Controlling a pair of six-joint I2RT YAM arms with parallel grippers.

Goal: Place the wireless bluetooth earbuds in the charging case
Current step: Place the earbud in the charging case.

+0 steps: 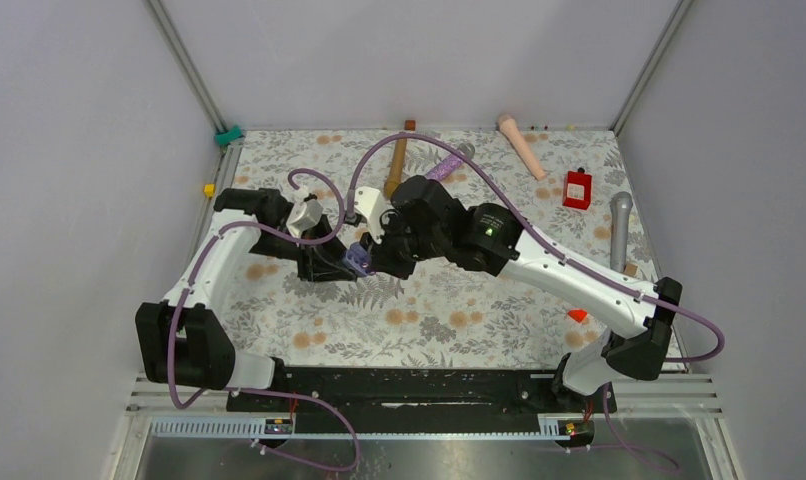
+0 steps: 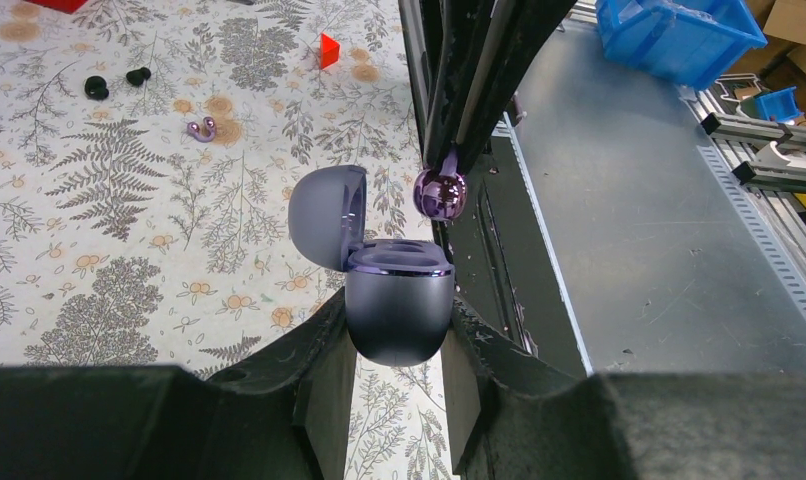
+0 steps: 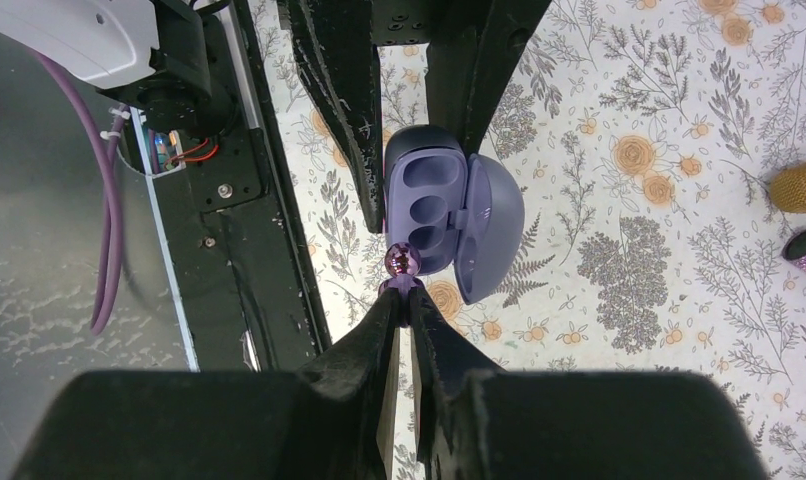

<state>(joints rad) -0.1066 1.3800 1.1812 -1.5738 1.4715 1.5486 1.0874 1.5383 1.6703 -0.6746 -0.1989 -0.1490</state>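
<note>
**Views.** From overhead the two arms meet at mid-table. The charging case (image 3: pixel 425 200) shows there only as a small lilac patch between the black gripper bodies, and the held bud cannot be made out. The wrist views supply the rest.

**Grips.** The left gripper (image 2: pixel 396 318) is clenched on the case's lower body, one finger at each side. The right gripper (image 3: pixel 403 300) is clamped tight on a purple earbud (image 3: pixel 401 262), pinched at the very fingertips.

**Position.** The bud sits just beside the case's rim, on the side away from the lid (image 2: pixel 324 215). Whether it touches the rim cannot be told.

**Clearances.** The left fingers flank the case closely, and the lid stands swung wide open. Bare floral cloth (image 2: pixel 99 250) lies on the lid side of the case. The microphones (image 1: pixel 524 145) lie well apart from the case, towards the far wall.

**Condition.** The case is matt lilac-grey and rounded. Only the right wrist view looks into it, showing three moulded hollows. The held bud is glossy and ball-shaped. Only the left wrist view shows the loose buds beyond the lid. A lilac bud (image 2: pixel 202 129) lies nearer the case, and two black buds (image 2: pixel 96 87) lie farther off.
</note>
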